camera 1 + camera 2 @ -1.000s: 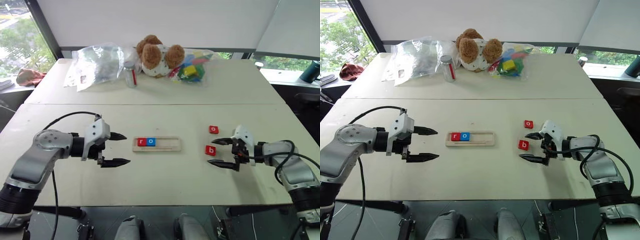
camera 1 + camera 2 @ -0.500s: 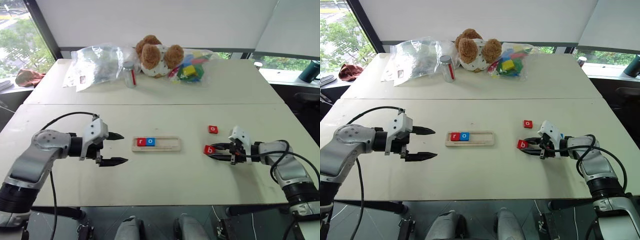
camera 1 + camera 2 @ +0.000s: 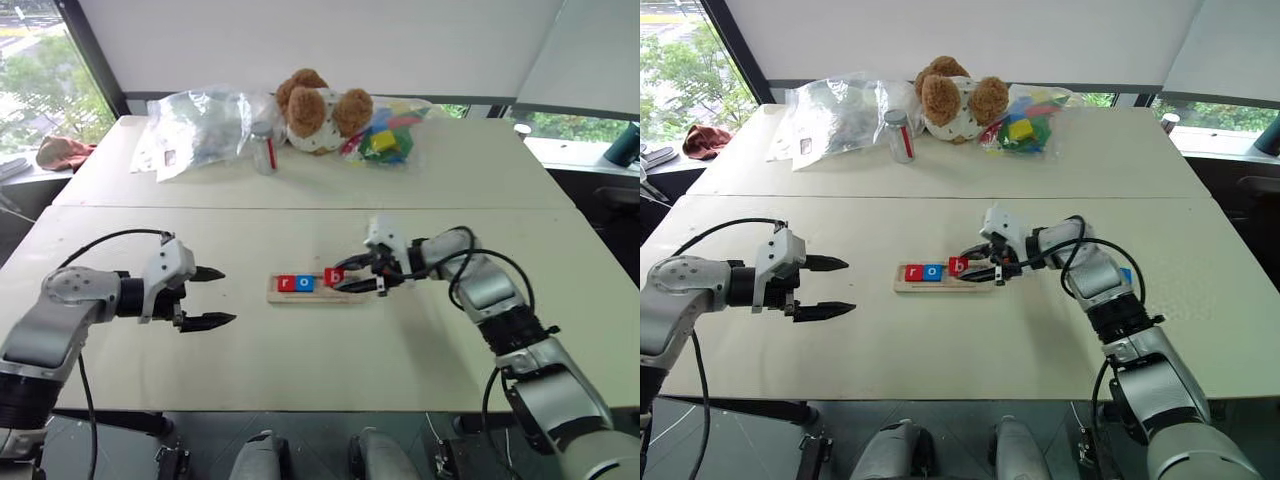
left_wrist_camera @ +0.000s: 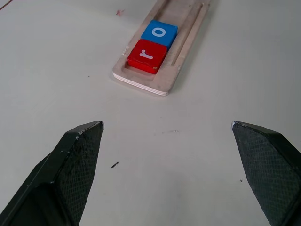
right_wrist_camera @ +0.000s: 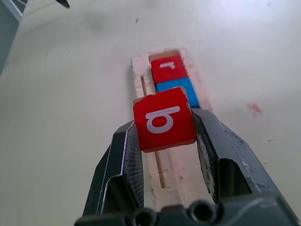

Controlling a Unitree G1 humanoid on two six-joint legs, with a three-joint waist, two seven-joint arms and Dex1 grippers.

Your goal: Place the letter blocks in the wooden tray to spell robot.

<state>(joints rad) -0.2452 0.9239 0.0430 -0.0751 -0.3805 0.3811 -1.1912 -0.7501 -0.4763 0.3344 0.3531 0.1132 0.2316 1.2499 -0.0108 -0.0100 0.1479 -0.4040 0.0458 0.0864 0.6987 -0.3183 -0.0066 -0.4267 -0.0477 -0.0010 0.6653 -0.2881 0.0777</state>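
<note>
The wooden tray (image 3: pixel 348 292) lies mid-table with a red "r" block (image 3: pixel 286 284) and a blue "o" block (image 3: pixel 305 283) at its left end. My right gripper (image 3: pixel 342 280) is shut on a red "b" block (image 3: pixel 334 276), tilted and held just over the tray beside the "o". In the right wrist view the "b" block (image 5: pixel 163 118) sits clamped between both fingers above the groove. My left gripper (image 3: pixel 228 296) is open and holds nothing, left of the tray and apart from it. Something small and blue (image 3: pixel 1126 276) shows beside my right forearm.
On the far table sit a teddy bear (image 3: pixel 318 108), a clear plastic bag (image 3: pixel 200 125), a small jar (image 3: pixel 263 150) and a bag of coloured toys (image 3: pixel 385 140). A dark bottle (image 3: pixel 625 143) stands on the sill at the far right.
My right gripper shut on the "b" block and carried it left from the table's right side to over the tray. The left gripper drifted slightly left, still open.
</note>
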